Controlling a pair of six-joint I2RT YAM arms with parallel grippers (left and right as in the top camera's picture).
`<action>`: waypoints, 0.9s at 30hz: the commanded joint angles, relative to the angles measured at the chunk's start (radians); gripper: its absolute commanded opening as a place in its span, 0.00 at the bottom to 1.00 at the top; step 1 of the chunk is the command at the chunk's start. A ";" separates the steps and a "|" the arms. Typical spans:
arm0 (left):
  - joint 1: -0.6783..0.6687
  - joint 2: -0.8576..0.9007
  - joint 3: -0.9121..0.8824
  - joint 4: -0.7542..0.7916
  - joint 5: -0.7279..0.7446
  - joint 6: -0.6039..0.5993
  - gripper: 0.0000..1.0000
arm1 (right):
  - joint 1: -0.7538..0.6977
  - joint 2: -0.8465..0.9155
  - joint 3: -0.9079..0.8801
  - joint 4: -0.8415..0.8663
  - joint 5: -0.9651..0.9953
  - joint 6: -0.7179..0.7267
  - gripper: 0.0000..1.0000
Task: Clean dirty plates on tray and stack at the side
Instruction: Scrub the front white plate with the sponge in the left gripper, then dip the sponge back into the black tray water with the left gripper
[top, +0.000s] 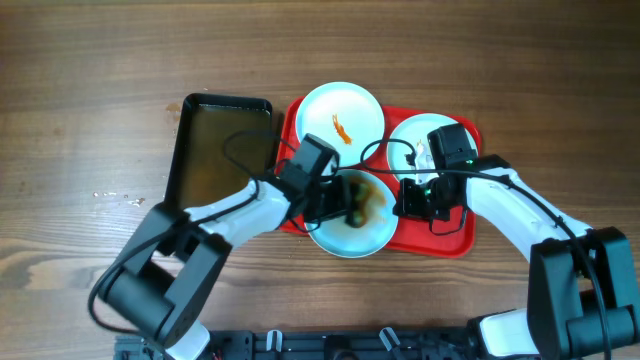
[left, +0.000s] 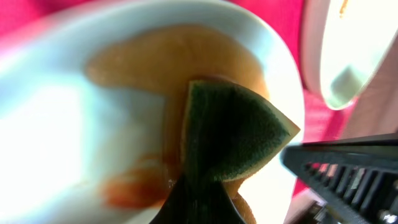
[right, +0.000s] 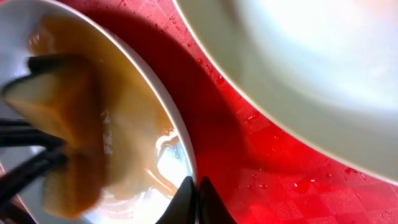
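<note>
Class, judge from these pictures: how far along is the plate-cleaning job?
Done: no plate stacked beside the tray yet. In hand: left gripper rubs a sponge over the brown-smeared near plate; right gripper pinches its rim. Left: the orange-streaked far plate, then stacking.

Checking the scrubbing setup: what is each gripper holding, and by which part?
The left gripper pinches the green-faced sponge by one end; the right gripper clamps the smeared plate at its rim.
</note>
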 joint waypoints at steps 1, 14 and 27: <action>0.064 -0.088 -0.037 -0.106 -0.228 0.136 0.04 | -0.007 0.015 -0.011 -0.005 0.042 0.003 0.04; 0.174 -0.425 -0.037 -0.195 -0.308 0.240 0.04 | -0.007 0.015 -0.011 -0.005 0.036 0.003 0.36; 0.436 -0.303 -0.037 -0.343 -0.558 0.295 0.04 | -0.007 0.019 -0.023 0.030 -0.049 0.011 0.27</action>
